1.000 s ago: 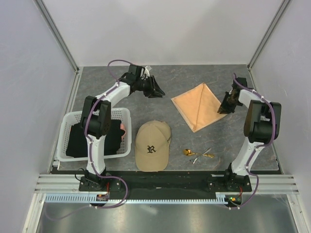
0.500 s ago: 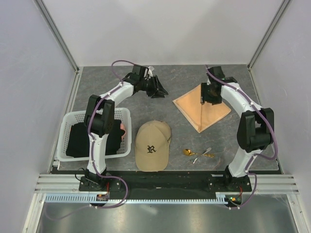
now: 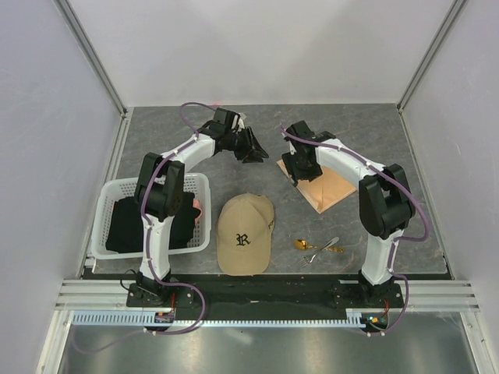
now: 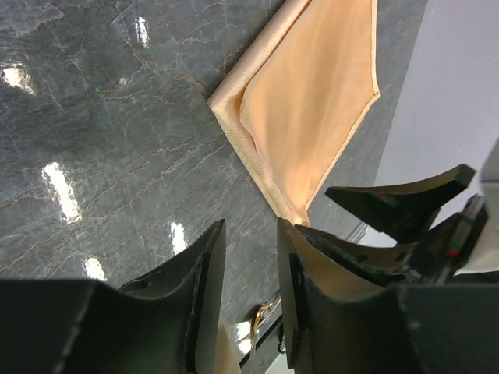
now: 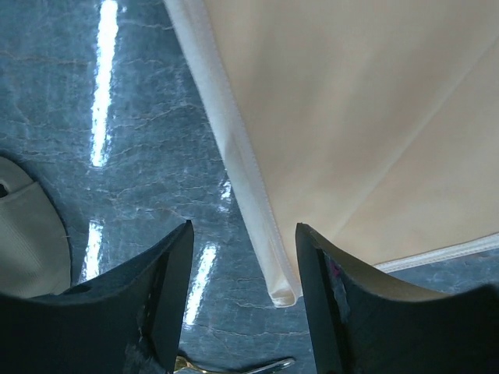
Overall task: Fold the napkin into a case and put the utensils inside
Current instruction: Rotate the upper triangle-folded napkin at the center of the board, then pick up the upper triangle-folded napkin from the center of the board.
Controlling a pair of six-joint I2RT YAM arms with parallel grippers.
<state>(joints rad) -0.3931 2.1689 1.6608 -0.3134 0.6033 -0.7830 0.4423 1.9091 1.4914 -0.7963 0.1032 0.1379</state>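
The left fingers (image 4: 204, 280) are hovering slightly parted and empty near the far edge of the desk (image 3: 405, 140). The right fingers (image 5: 168, 288) are hanging spread over a corner of the folded peach-orange cloth napkin (image 3: 334, 189), which is lying right of the desk's middle.

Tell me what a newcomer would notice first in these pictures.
The peach-orange napkin, folded, lies right of centre, with the right gripper open above its hem. A tan baseball cap sits front and centre, the utensils just right of it, and a white basket of black cloth on the left.
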